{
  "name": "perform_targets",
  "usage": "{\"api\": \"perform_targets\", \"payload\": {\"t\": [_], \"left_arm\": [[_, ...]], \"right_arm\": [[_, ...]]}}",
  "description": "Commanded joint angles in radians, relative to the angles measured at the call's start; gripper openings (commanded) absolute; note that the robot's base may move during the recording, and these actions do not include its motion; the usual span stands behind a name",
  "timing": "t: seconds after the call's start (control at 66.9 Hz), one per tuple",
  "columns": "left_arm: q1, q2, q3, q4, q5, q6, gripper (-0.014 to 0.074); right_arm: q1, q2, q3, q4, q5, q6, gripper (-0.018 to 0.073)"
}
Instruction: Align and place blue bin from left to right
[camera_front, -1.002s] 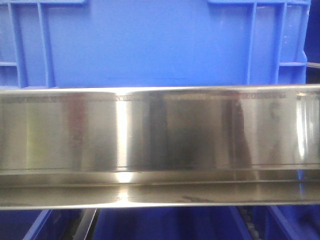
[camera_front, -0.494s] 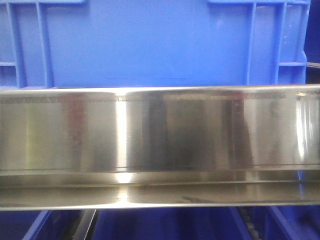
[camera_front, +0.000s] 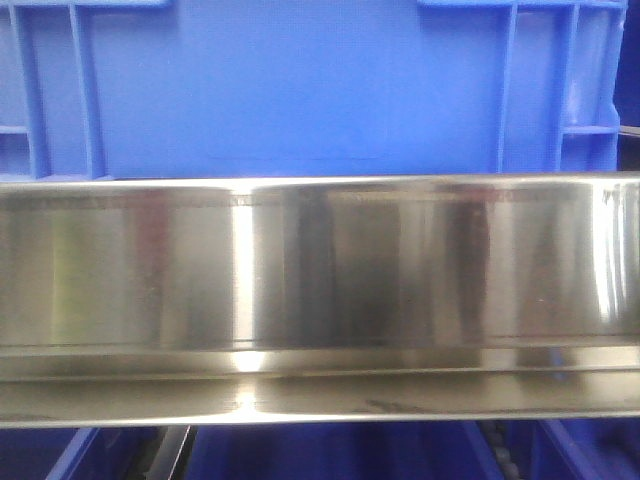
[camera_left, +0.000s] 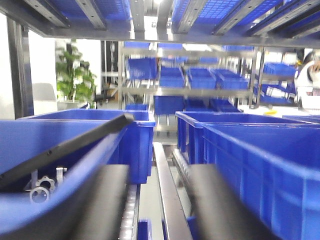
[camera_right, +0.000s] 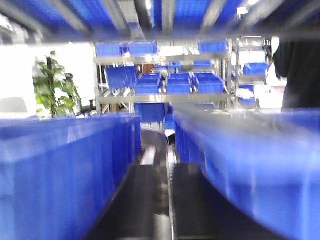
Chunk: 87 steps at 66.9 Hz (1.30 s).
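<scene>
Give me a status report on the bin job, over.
Left gripper open, holding nothing. Right gripper too blurred to call. Blue bin behind steel rail; its base hidden.

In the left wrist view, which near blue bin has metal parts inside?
The bin on the left: small metal rings show inside it, below a black strip. The bins right of the rail show only blue walls.

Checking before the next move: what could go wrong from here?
1. The right gripper view is blurred, with its jaws in the narrow gap between neighbouring bins; it could clip a wall.
2. The steel rail hides the base of the blue bin in the front view, so misalignment may go unseen.
</scene>
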Motion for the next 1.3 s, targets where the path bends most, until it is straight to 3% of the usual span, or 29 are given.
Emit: {"api": "perform_targets", "payload": {"t": [0.0, 0.15, 0.239, 0.284, 0.464, 0.598, 0.852, 1.167, 1.286], "left_arm": [[-0.006, 0.092, -0.115, 0.002, 0.091, 0.003, 0.0371], [-0.006, 0.283, -0.298, 0.000, 0.209, 0.003, 0.0474], [-0.019, 0.417, -0.403, 0.000, 0.275, 0.024, 0.0534], [-0.051, 0.458, -0.442, 0.000, 0.273, 0.058, 0.0558], [-0.228, 0.619, -0.585, 0.000, 0.298, 0.058, 0.0595], [-0.305, 0.772, -0.707, -0.006, 0.377, 0.051, 0.0591], [-0.309, 1.034, -0.956, -0.072, 0.539, 0.049, 0.0591], [-0.309, 1.341, -1.280, 0.011, 0.894, 0.043, 0.0591], [-0.309, 1.429, -1.359, 0.044, 0.898, -0.029, 0.0591]], "right_arm": [[0.003, 0.058, -0.100, -0.005, 0.062, -0.002, 0.0323], [0.003, 0.171, -0.201, -0.005, 0.067, -0.002, 0.0570], [0.003, 0.247, -0.243, -0.005, 0.053, -0.002, 0.0559], [0.003, 0.285, -0.260, -0.004, 0.041, -0.002, 0.0559], [0.011, 0.440, -0.405, 0.010, 0.117, -0.002, 0.0559], [0.103, 0.567, -0.542, 0.012, 0.184, -0.073, 0.0559], [0.282, 0.878, -0.820, 0.012, 0.474, -0.085, 0.0559], [0.289, 1.274, -1.225, -0.045, 0.870, 0.047, 0.0559], [0.289, 1.418, -1.373, -0.050, 0.981, 0.060, 0.0559]]}}
